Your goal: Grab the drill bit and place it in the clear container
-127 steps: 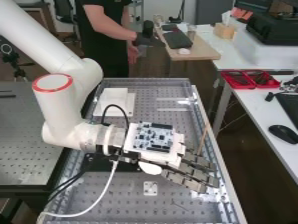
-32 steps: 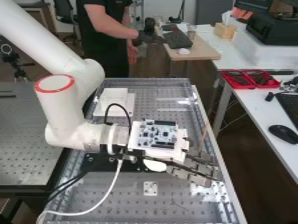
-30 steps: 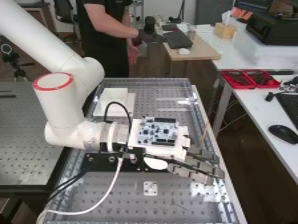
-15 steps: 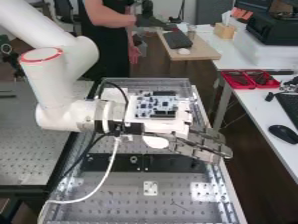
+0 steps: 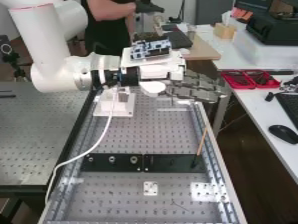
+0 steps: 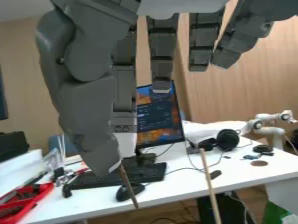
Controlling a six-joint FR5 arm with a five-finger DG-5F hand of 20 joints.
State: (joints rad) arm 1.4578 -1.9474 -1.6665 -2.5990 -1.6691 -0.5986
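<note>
One thin, brownish drill bit [image 6: 129, 186] is in the hand [image 5: 194, 89], pinched, as far as I can make out, between the thumb [image 6: 96, 155] and a facing finger, while the other fingers run nearly straight. What matters next is how it points: its long axis juts past the thumb's tip at a slight slant, the free end clear of the palm, so I'd guess that end should go in first. Taking the black strip [image 5: 174, 163] as my marker, the hand is raised above it and towards its far side. Beyond the strip, near where the fingers reach, are faint pale edges [image 5: 174, 109] that could be the clear container; I can't be sure, nor can I see anything inside them. If that's it, the bit would want bringing over and lowering upright, with a risk of clipping the rim. The white stand [image 5: 120, 106] sits beside those edges, also beyond the strip. Round metal fittings [image 5: 112, 159] sit in one half of the strip, and a wooden stick [image 5: 201, 141] leans up at its other end. Off to that same side, farther out than the strip, a red tray [image 5: 234, 85] holds dark bits and pieces.
</note>
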